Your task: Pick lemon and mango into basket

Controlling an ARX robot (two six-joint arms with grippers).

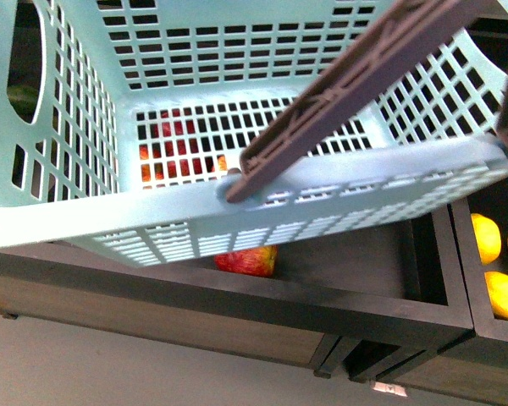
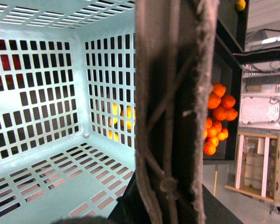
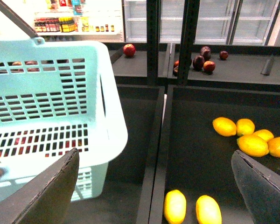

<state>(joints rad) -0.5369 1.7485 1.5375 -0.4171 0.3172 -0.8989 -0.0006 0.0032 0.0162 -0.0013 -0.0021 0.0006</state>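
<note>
The light teal basket (image 1: 347,190) hangs tilted close to the front camera, over the dark shelf, and nothing lies on its slotted floor (image 2: 51,177). My left gripper (image 2: 161,205) is shut on its grey-brown handle (image 2: 172,116), which hides most of the fingers. My right gripper (image 3: 154,154) is open above a dark bin to the right of the basket (image 3: 46,116). Two elongated yellow lemons (image 3: 175,206) (image 3: 208,210) lie below and between its fingers (image 3: 42,196). Several larger oval mangoes (image 3: 224,126) cluster farther back on the right.
A red-blushed apple (image 1: 247,260) lies in the bin under the basket. Yellow fruit (image 1: 485,237) shows in the right bin. A black divider (image 3: 158,140) separates the bins. Tangerines (image 2: 217,116) pile beyond the handle. A red apple (image 3: 129,49) and dark plums (image 3: 203,63) sit on the rear shelf.
</note>
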